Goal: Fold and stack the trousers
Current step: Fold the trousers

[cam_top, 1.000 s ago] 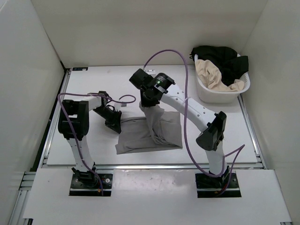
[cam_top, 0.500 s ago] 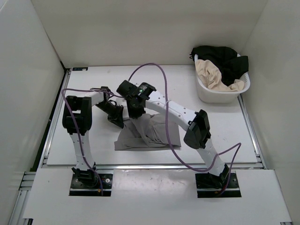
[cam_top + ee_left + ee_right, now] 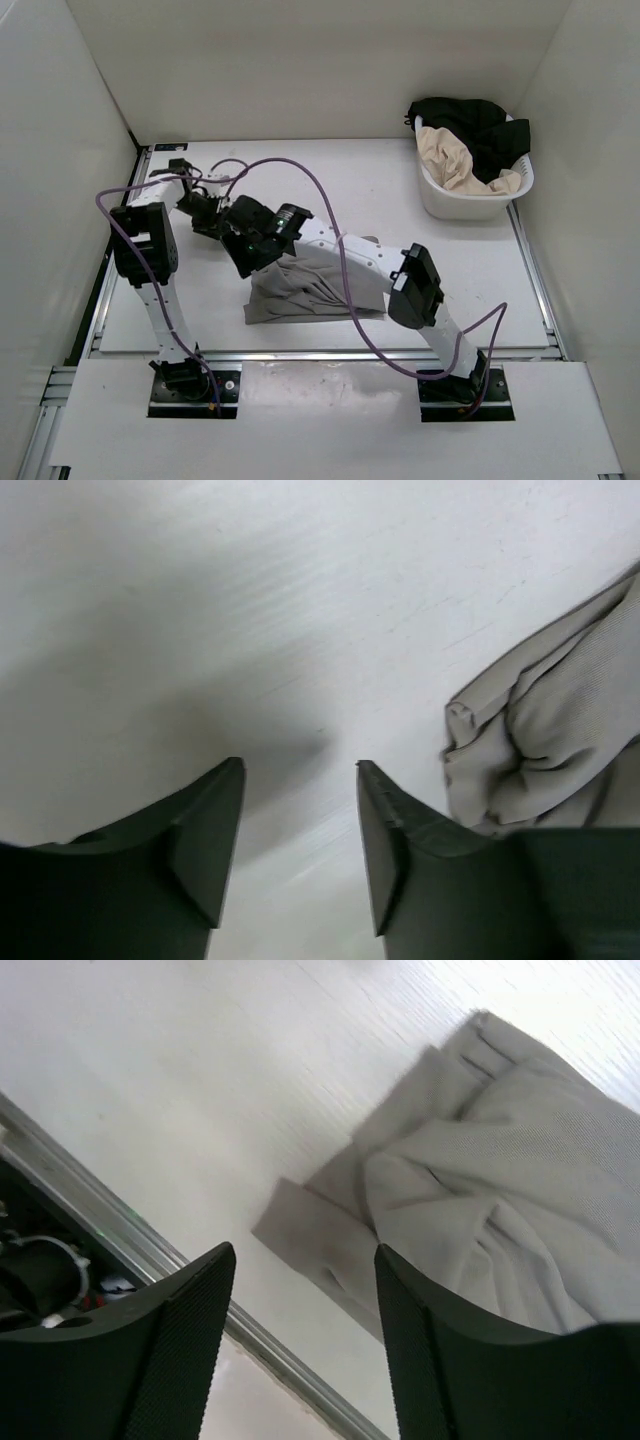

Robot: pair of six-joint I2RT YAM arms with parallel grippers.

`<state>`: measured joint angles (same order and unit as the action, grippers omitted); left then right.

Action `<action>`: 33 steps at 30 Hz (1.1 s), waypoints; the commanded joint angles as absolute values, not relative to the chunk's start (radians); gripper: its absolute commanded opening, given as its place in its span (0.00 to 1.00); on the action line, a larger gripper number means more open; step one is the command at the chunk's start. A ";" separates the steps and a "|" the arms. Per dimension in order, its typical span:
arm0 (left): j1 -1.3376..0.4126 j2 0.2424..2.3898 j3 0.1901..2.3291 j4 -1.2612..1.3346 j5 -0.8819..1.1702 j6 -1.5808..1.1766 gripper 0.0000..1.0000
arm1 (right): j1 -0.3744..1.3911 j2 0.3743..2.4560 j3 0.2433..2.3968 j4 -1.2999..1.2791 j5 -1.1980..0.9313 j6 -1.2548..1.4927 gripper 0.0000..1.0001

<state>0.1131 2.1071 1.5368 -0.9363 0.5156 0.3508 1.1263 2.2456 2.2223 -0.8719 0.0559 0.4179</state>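
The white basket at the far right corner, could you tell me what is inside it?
A black garment and a cream garment fill the basket; anything beneath them is covered.

- Trousers: plain mid-grey.
- Counter: white.
- Basket: white, with a black garment and a cream garment inside.
- Cable: purple.
- Left pincer, right pincer: dark grey-black fingers.
- Left arm, right arm: white links, black joints.

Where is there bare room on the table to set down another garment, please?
The far middle of the table, beyond the trousers and left of the basket, is bare. So is the strip right of the trousers, nearer than the basket. Crowded: the trousers' left end, by the left pincer and right pincer.
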 commanded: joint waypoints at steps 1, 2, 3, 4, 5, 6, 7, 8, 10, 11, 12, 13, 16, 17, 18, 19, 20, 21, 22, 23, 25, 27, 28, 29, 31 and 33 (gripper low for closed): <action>0.080 2.030 1.632 -0.978 0.457 0.403 0.64 | 1.120 2.070 2.133 -0.830 0.177 0.383 0.63; 0.068 1.975 1.632 -0.995 0.472 0.417 0.66 | 1.120 2.025 2.081 -0.830 0.292 0.438 0.63; 0.051 1.942 1.632 -1.011 0.498 0.442 0.69 | 1.111 1.979 2.022 -0.839 0.351 0.472 0.63; 0.010 1.910 1.603 -1.034 0.524 0.460 0.75 | 1.091 1.883 1.902 -0.851 0.397 0.509 0.61; -0.012 1.838 1.579 -1.034 0.558 0.481 0.78 | 1.077 1.831 1.828 -0.860 0.417 0.546 0.61; -0.032 1.803 1.551 -1.034 0.608 0.494 0.81 | 1.040 1.721 1.745 -0.847 0.426 0.614 0.61; -0.075 1.774 1.495 -1.014 0.630 0.494 0.83 | 1.023 1.663 1.658 -0.824 0.426 0.644 0.62; -0.095 1.737 1.471 -0.999 0.646 0.494 0.85 | 1.005 1.611 1.490 -0.771 0.417 0.702 0.63; -0.161 1.736 1.437 -0.976 0.646 0.494 0.85 | 0.948 1.490 1.355 -0.729 0.404 0.748 0.65; -0.181 1.750 1.419 -0.956 0.632 0.483 0.85 | 0.927 1.468 1.306 -0.704 0.391 0.761 0.65; -0.198 1.759 1.419 -0.956 0.632 0.483 0.85 | 0.884 1.456 1.240 -0.704 0.373 0.771 0.65; -0.215 1.769 1.419 -0.945 0.621 0.474 0.85 | 0.864 1.456 1.223 -0.704 0.362 0.772 0.65; -0.288 1.778 1.410 -0.902 0.537 0.463 0.85 | 0.792 1.489 1.186 -0.695 0.339 0.762 0.65; -0.320 1.787 1.410 -0.902 0.503 0.463 0.85 | 0.747 1.502 1.186 -0.695 0.339 0.762 0.65; -0.331 1.807 1.410 -0.902 0.476 0.463 0.85 | 0.721 1.522 1.171 -0.674 0.321 0.752 0.65; -0.331 1.807 1.399 -0.902 0.436 0.463 0.83 | 0.698 1.531 1.154 -0.658 0.301 0.752 0.65; -0.342 1.819 1.382 -0.902 0.425 0.463 0.83 | 0.652 1.531 1.144 -0.641 0.279 0.752 0.65; -0.342 1.819 1.371 -0.902 0.425 0.463 0.82 | 0.635 1.542 1.132 -0.597 0.247 0.752 0.65; -0.342 1.819 1.362 -0.902 0.434 0.463 0.82 | 0.620 1.542 1.121 -0.574 0.233 0.741 0.65; -0.342 1.810 1.353 -0.902 0.445 0.463 0.78 | 0.594 1.552 1.112 -0.557 0.224 0.741 0.67; -0.377 1.810 1.335 -0.902 0.454 0.463 0.72 | 0.571 1.580 1.112 -0.532 0.206 0.729 0.69; -0.413 1.801 1.303 -0.902 0.445 0.463 0.61 | 0.552 1.615 1.112 -0.520 0.170 0.729 0.70; -0.413 1.792 1.302 -0.902 0.434 0.463 0.57 | 0.552 1.626 1.112 -0.520 0.170 0.716 0.70; -0.425 1.792 1.292 -0.902 0.416 0.463 0.52 | 0.552 1.646 1.112 -0.520 0.161 0.716 0.72; -0.425 1.792 1.292 -0.902 0.397 0.454 0.32 | 0.552 1.660 1.103 -0.511 0.149 0.716 0.72; -0.425 1.792 1.292 -0.902 0.397 0.454 0.16 | 0.552 1.660 1.086 -0.500 0.140 0.730 0.72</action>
